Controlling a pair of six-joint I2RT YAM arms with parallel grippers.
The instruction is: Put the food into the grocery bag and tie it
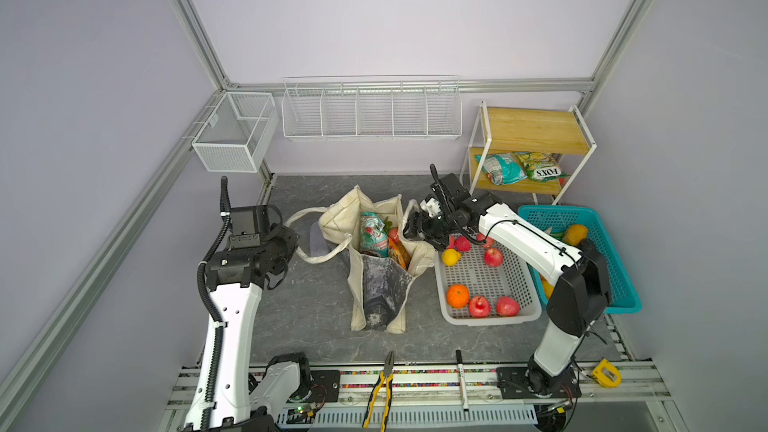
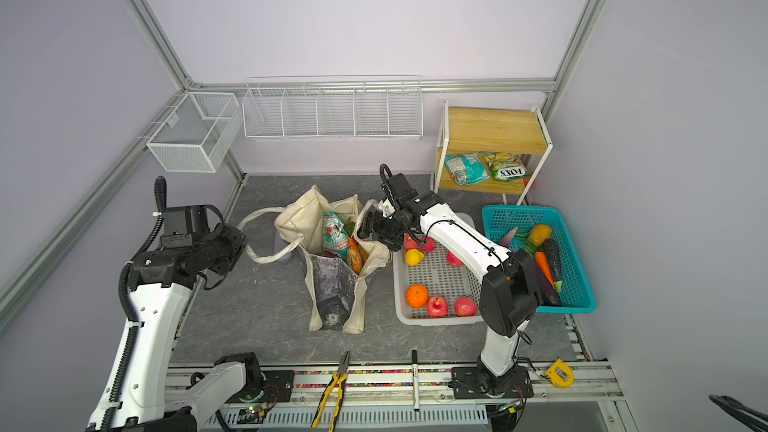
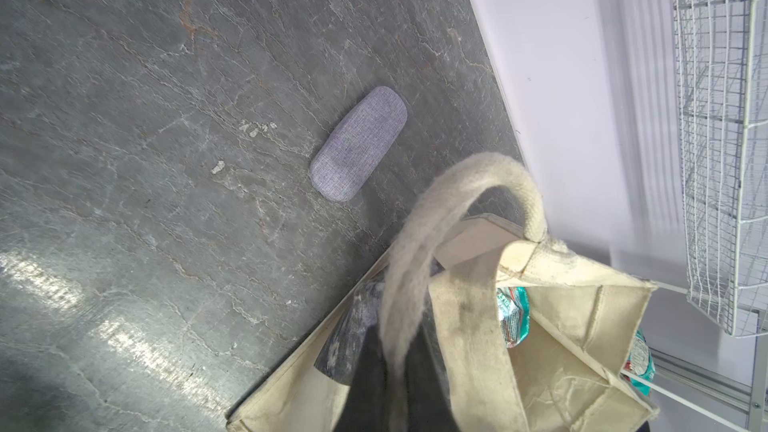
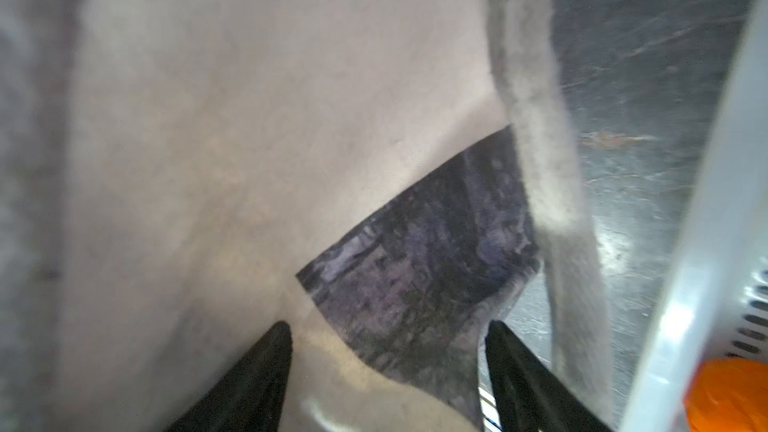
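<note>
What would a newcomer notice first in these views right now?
The cream grocery bag standing open mid-table, snack packets poking out, the right gripper open against its side. Just right of it sits the white basket of bright fruit, then the teal basket of vegetables.

"FOX'S", read upside down, on the yellow-green snack packet point(image 1: 540, 166) lying on the wooden shelf's point(image 1: 536, 130) lower board.
</note>
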